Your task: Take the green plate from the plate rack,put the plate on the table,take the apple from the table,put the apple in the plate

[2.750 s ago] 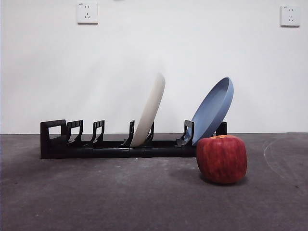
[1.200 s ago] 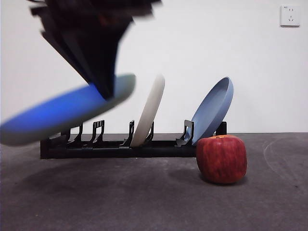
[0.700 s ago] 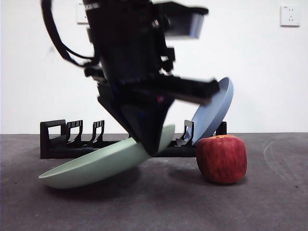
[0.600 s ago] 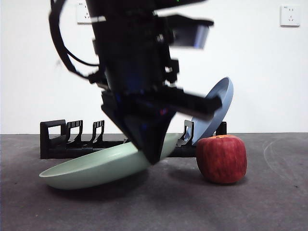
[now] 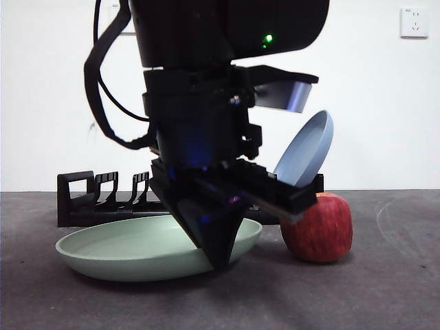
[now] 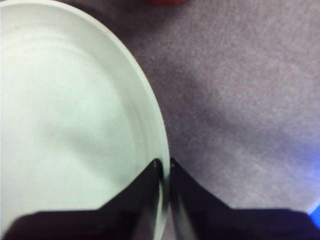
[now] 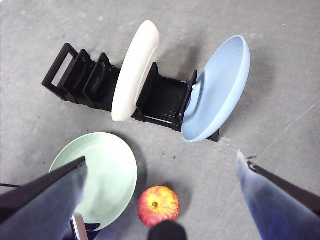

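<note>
Plate's basically down. The left gripper (image 6: 163,165) has its fingers (image 6: 145,187) pinched shut on the rim of the green plate (image 5: 134,246), one finger inside the rim and one outside, and the plate looks flat on the surface (image 5: 385,289) in front of the plate rack (image 5: 86,199). Can't say 100% from the front view whether the gripped edge is fully seated or a hair up, since the arm blocks that bit.

So step 2 (set plate on table) is right at the end imo. Next move: let go of the rim, then lift the arm straight up w/o dragging the plate.

The apple (image 5: 323,230) sits on the surface just beside the plate's edge, on the side near the blue plate (image 5: 306,155). In the front view the gripper's body overlaps it a bit, so clearance there is tight; I'd back out carefully or it could get bumped and roll.

Right gripper (image 7: 160,200) hangs high above everything, fingers spread wide apart, holding nothing. From up there you see the cream-white plate (image 7: 135,70) and the blue one in the rack, green plate and apple below them.

After release it's apple pickup; the right arm looks best placed for that, tbh. Apple's blocky, so it needs a wide grip.
</note>
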`<act>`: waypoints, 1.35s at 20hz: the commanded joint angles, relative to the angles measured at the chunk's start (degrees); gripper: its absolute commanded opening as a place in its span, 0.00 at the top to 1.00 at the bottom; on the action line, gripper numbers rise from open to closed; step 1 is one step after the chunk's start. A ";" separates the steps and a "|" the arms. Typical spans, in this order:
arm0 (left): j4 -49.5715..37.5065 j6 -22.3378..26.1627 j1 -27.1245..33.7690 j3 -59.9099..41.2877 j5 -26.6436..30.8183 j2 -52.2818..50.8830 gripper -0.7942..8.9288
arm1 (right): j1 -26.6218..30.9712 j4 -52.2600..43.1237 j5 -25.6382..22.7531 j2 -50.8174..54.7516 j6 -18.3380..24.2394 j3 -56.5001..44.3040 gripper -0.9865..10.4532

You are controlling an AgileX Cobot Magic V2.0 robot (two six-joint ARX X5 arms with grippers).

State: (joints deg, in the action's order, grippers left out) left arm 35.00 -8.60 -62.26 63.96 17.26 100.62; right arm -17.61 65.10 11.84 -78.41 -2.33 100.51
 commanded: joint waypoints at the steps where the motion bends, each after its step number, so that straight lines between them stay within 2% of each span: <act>1: 1.44 -1.64 0.20 0.85 -2.64 0.11 0.73 | -0.07 -0.09 -0.15 -0.22 -0.44 0.26 0.48; 6: 5.97 -1.60 0.17 6.58 -2.67 -0.07 0.71 | -0.07 0.22 -0.15 -0.22 -0.42 0.26 0.48; 10: 16.76 0.52 -0.02 16.33 -2.69 -3.91 0.71 | -0.07 0.92 -1.75 -0.22 0.61 0.26 0.48; 13: 20.72 1.86 -0.59 22.99 -2.95 -13.29 0.71 | -0.04 1.29 -4.61 -0.22 1.25 0.26 0.48; 17: 20.35 6.69 -0.33 27.02 -10.47 -29.77 0.72 | -0.07 5.92 -6.51 0.35 1.49 -0.31 0.48; 20: 22.99 7.85 0.70 26.99 -11.76 -41.57 0.72 | -0.83 6.56 -6.56 3.91 1.31 -3.39 0.48; 24: 31.69 9.05 0.81 26.99 -13.79 -54.36 0.72 | -1.92 4.70 -7.41 13.81 -1.77 -13.94 0.48; 27: 36.33 6.56 0.81 26.99 -14.73 -62.34 0.72 | -1.97 2.80 -7.37 21.05 -4.46 -23.58 0.48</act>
State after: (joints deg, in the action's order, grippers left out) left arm 71.57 -1.17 -61.56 91.42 2.57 38.04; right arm -19.49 68.16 4.47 -57.08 -5.28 77.87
